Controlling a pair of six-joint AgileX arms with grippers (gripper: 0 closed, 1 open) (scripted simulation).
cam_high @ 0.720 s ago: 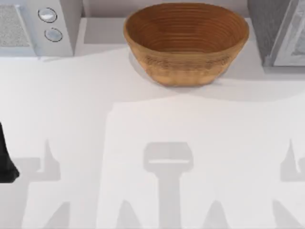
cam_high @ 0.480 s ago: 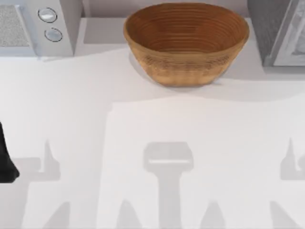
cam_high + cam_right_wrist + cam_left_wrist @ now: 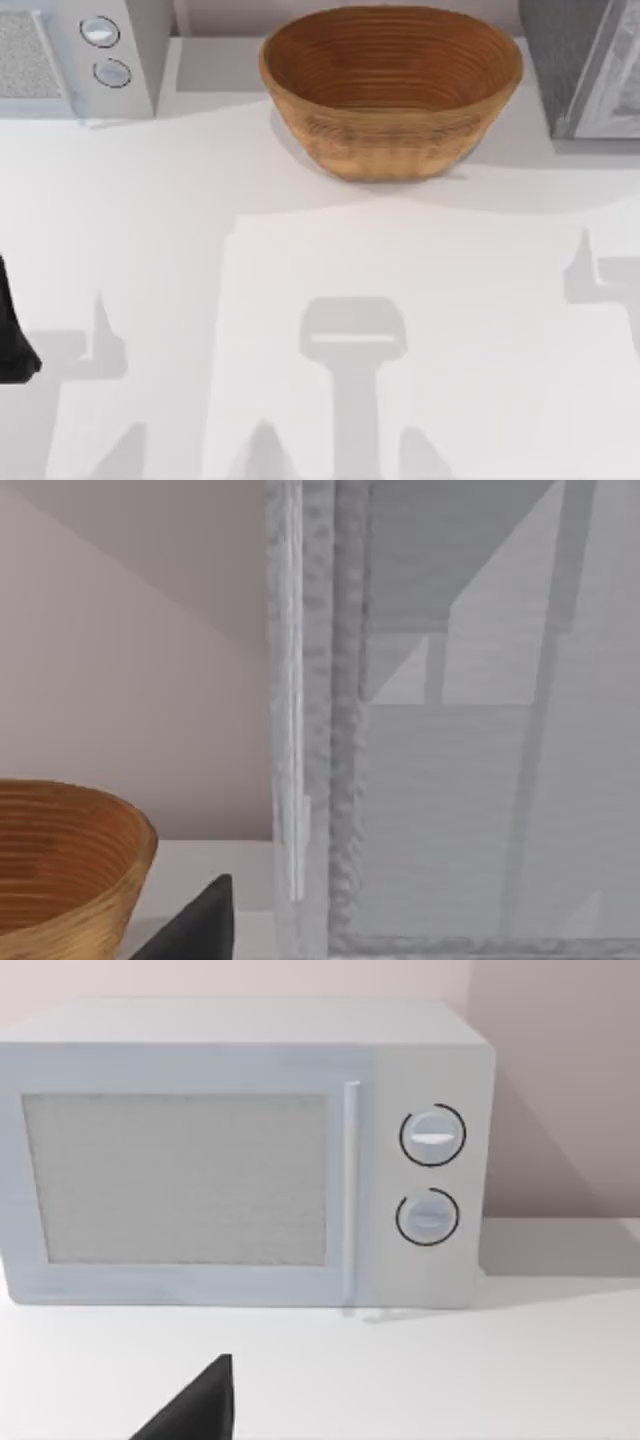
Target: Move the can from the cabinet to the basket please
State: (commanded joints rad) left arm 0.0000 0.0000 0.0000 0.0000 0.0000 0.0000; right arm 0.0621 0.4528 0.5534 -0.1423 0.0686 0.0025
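One basket (image 3: 390, 90) at 12 o'clock on the white worktop (image 3: 320, 260), nothing in it. Cabinet (image 3: 580, 65) at 2 o'clock just beside it, door panel shut; can hidden, location unclear. Microwave (image 3: 75, 55) at 10 o'clock. Left arm (image 3: 12, 335) parked at 9 o'clock edge. Left pincer (image 3: 200, 1410) and right pincer (image 3: 195, 930): dark finger tip visible, apart or together can't tell.
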